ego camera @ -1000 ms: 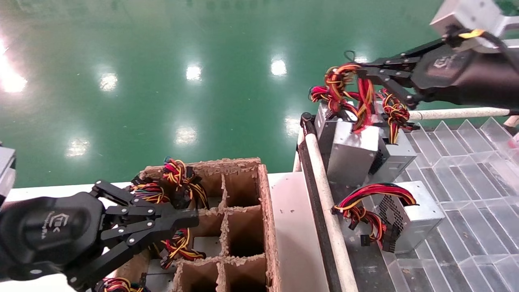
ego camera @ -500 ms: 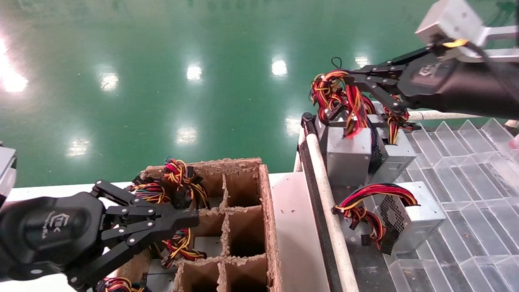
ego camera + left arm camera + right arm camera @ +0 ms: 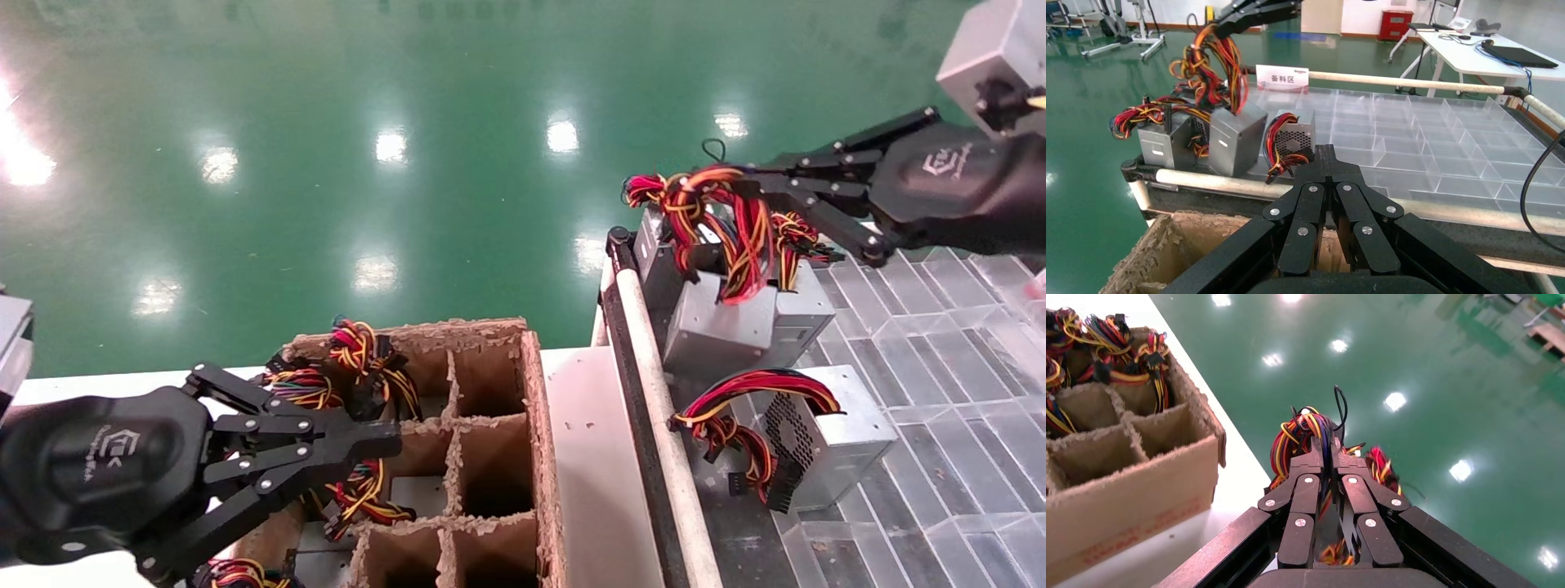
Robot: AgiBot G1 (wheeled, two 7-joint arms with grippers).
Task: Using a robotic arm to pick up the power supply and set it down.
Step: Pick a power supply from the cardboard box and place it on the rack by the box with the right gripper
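I have the right gripper [image 3: 756,184] out over the far left corner of the clear divided tray [image 3: 940,343], its fingers clamped together on the wire bundle [image 3: 735,229] of the power supply [image 3: 719,322]. In the right wrist view the fingertips pinch red, yellow and orange wires [image 3: 1306,432] just ahead of them. The silver box hangs tilted from that bundle, its lower edge at or just above the tray corner; I cannot tell whether it touches. It sits right against a second supply [image 3: 797,314] on its right and another grey unit [image 3: 658,253] behind it on the left, so there is little side room there.

The padded white rail [image 3: 658,425] runs along the tray's left edge, just beside the hanging box. A third supply [image 3: 825,433] lies flat on the tray nearer to me, with its own red-black cable loop [image 3: 735,408] spilling toward the rail. To the right the tray's clear cells look open.

Left of the rail is a strip of white table [image 3: 584,474], then the cardboard divider box [image 3: 490,441]; its nearer right cells look dark and hollow, while the left ones hold wire bundles [image 3: 359,359].

My left gripper [image 3: 384,445] hovers parked over the box's left side, fingers together and holding nothing.
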